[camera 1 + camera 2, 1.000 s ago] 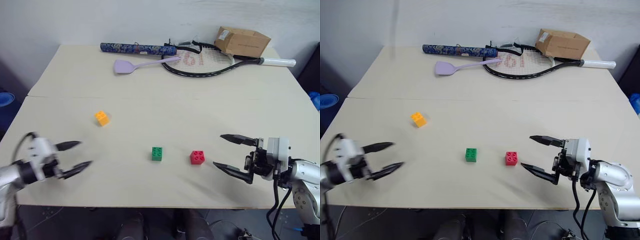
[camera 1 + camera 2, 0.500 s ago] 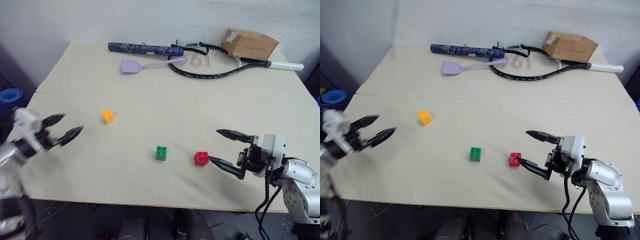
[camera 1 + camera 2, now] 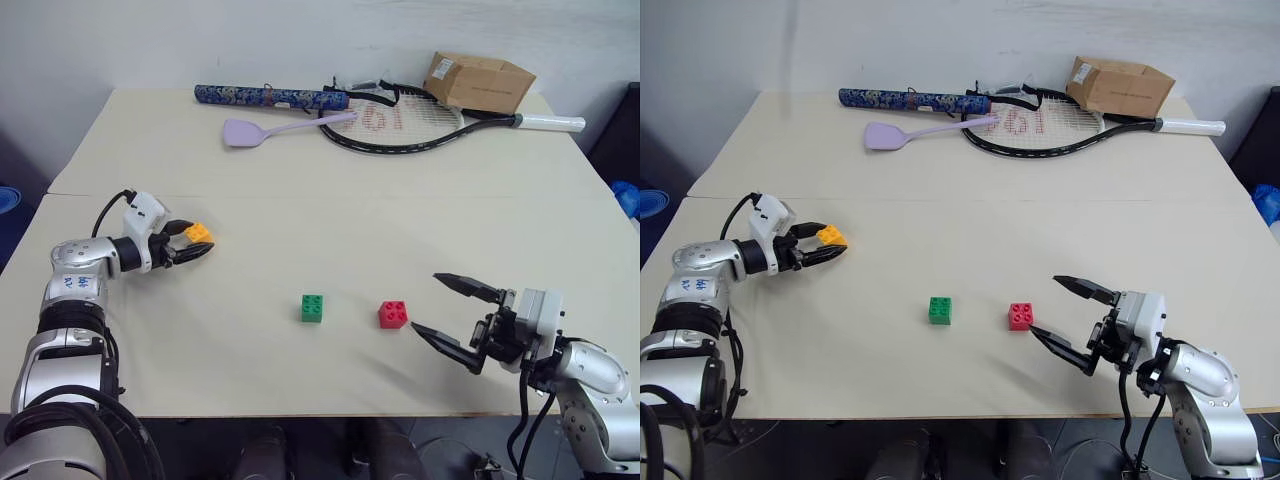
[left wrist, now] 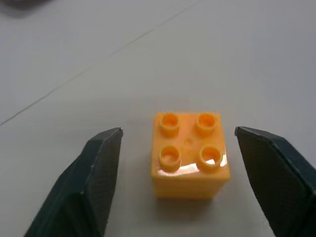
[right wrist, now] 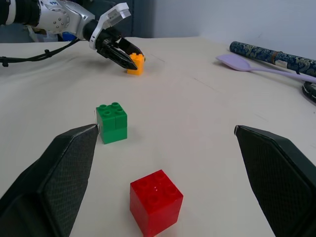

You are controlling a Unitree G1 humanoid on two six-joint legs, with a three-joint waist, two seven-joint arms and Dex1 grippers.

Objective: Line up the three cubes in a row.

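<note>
The orange-yellow cube (image 3: 201, 232) sits on the left side of the table, studs up. My left gripper (image 3: 197, 243) is open around it; in the left wrist view the cube (image 4: 190, 153) stands between the two fingers with a gap on each side. Near the front middle the green cube (image 3: 312, 308) and the red cube (image 3: 393, 314) stand side by side, a short gap between them. My right gripper (image 3: 427, 303) hovers wide open just right of the red cube (image 5: 155, 200), holding nothing.
Along the far edge lie a blue patterned tube (image 3: 270, 97), a purple spatula (image 3: 245, 132), a racket (image 3: 400, 125) and a brown cardboard box (image 3: 480, 80). A seam crosses the tabletop (image 3: 400, 200) behind the cubes.
My left arm has reached forward and inward to the orange-yellow cube, and its fingers have narrowed around it. The right gripper has stayed beside the red cube. The camera view shifted.
</note>
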